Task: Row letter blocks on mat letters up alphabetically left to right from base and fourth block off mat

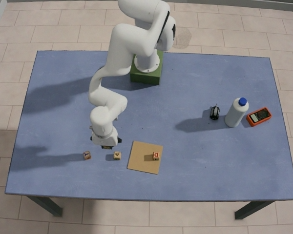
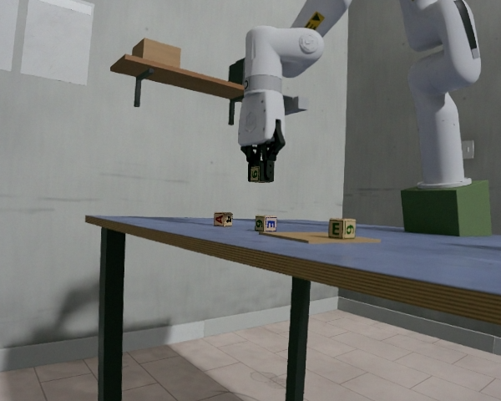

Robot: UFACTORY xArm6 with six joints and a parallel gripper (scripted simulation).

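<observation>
My gripper (image 2: 259, 173) is shut on a wooden block (image 2: 255, 173) and holds it high above the table; a green 9 shows on its side. In the top view the gripper (image 1: 106, 146) hangs between two blocks that lie on the table left of the mat, and the held block is hidden under the wrist. The block with T on top (image 1: 87, 155) lies furthest left. The block with 4 on top (image 1: 117, 155) lies next to the mat's left edge. The tan mat (image 1: 145, 156) carries a block with a red D on top (image 1: 156, 155).
A white bottle with a blue cap (image 1: 236, 112), a small black object (image 1: 214, 112) and an orange multimeter (image 1: 259, 116) stand at the right. The green robot base (image 1: 146, 70) is at the back. A wall shelf (image 2: 173, 75) is behind the arm.
</observation>
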